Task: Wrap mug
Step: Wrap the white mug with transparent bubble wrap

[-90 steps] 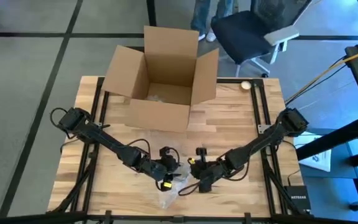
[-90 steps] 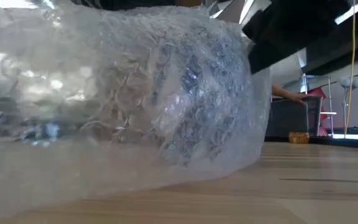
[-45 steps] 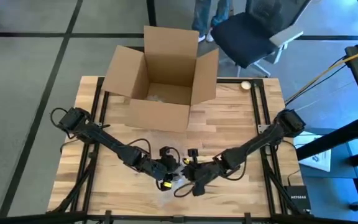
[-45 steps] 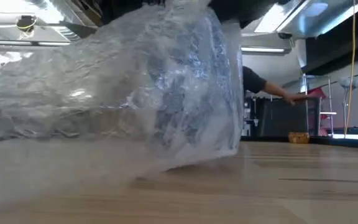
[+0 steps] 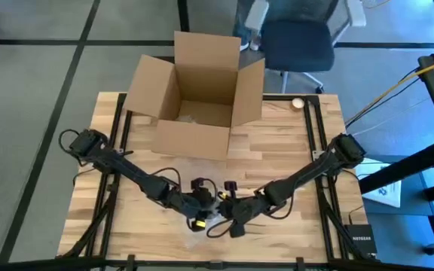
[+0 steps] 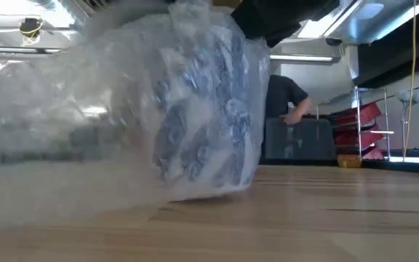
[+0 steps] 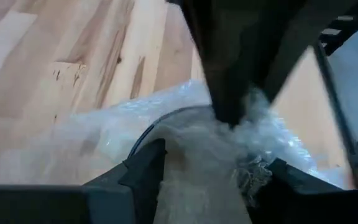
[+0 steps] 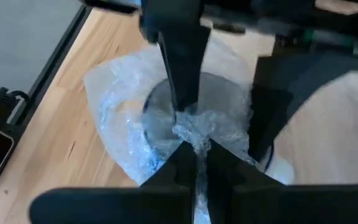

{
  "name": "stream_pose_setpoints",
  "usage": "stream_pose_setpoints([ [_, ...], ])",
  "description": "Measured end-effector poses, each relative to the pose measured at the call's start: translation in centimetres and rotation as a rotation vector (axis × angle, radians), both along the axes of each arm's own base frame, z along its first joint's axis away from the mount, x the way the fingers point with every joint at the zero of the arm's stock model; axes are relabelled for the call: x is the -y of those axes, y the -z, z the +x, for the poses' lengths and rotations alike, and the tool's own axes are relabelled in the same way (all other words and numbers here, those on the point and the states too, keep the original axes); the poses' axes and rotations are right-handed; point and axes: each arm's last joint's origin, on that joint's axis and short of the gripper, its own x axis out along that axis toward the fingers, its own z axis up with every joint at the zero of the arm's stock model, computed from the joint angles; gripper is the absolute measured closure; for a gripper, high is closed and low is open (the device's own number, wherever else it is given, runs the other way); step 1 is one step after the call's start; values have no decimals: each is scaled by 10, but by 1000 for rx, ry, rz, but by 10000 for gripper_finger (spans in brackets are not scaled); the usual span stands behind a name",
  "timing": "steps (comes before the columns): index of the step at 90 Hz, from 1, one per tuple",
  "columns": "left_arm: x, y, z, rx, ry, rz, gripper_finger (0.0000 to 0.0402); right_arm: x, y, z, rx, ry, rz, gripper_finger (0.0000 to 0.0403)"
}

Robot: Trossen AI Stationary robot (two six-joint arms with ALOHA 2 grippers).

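Mug: my mug (image 8: 166, 115) sits inside the bubble wrap (image 6: 195, 109) on the near middle of the wooden counter (image 5: 277, 150), between my 2 claws; only its round rim shows through the plastic in the wrist views.

Bubble wrap: bunched up around the mug, its bottom resting on the counter, with a loose skirt spread flat beside it.

Left claw: my left claw (image 5: 202, 211) reaches in from the left and touches the bundle; its 2 fingers stand apart on either side of the gathered wrap, loose, with nothing pinched between them.

Right claw: my right claw (image 5: 228, 216) comes in from the right, and its 2 fingers are clenched on a twisted tuft of bubble wrap right over the mug's mouth.

Box: an open cardboard box (image 5: 198, 94) stands at the far side of the counter, well apart from the bundle.

Room: a person (image 6: 286, 98) leans over something dark beyond the counter.
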Motion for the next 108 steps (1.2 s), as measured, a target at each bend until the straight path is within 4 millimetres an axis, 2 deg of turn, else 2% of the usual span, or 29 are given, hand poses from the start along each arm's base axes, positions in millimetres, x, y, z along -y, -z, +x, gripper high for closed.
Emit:
stream_pose_setpoints([
  [14,-1,-17,-3,66,-26,-20,231,0,2,0,-9,3,-1,402],
  [50,-5,-7,4,41,14,15,231,0,2,0,-8,10,0,402],
  [94,-5,-3,5,33,22,49,231,0,2,0,-7,8,6,402],
  [108,-1,3,9,44,56,97,231,-1,2,-1,-13,1,7,402],
])
